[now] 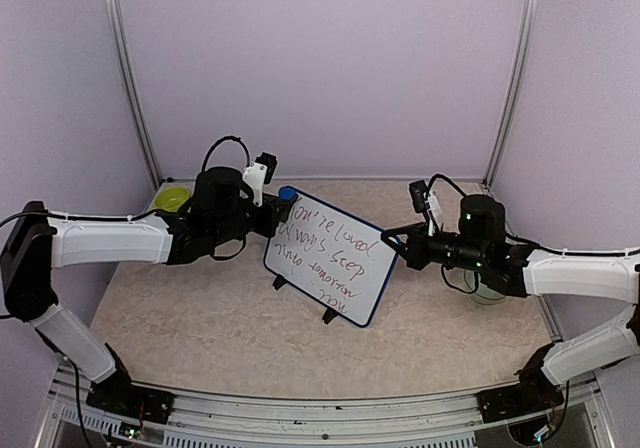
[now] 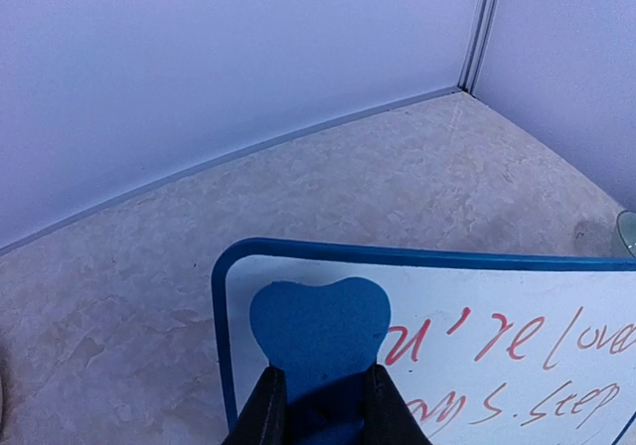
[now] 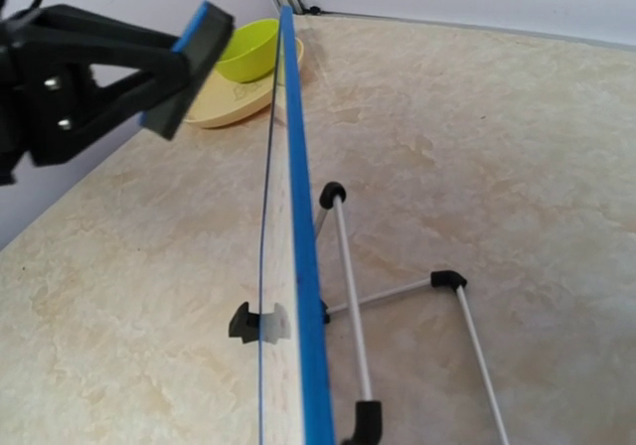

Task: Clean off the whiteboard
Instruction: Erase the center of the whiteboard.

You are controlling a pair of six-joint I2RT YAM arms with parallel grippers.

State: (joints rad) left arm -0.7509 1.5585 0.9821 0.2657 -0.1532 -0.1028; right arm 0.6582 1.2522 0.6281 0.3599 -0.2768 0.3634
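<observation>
The whiteboard (image 1: 335, 263) – glossy white, thin blue frame, rounded corners, scrawled in red and grey marker – stands tilted on slim black-capped metal legs (image 3: 346, 266) at mid-table (image 1: 200, 318). The left gripper (image 2: 323, 370) clamps a blue heart-shaped block (image 2: 318, 321) against its top corner; the right gripper (image 1: 393, 245) pinches its right edge.

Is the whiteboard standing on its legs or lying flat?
Standing: the whiteboard is propped, tilted, on its spread legs, visible in the right wrist view.
</observation>
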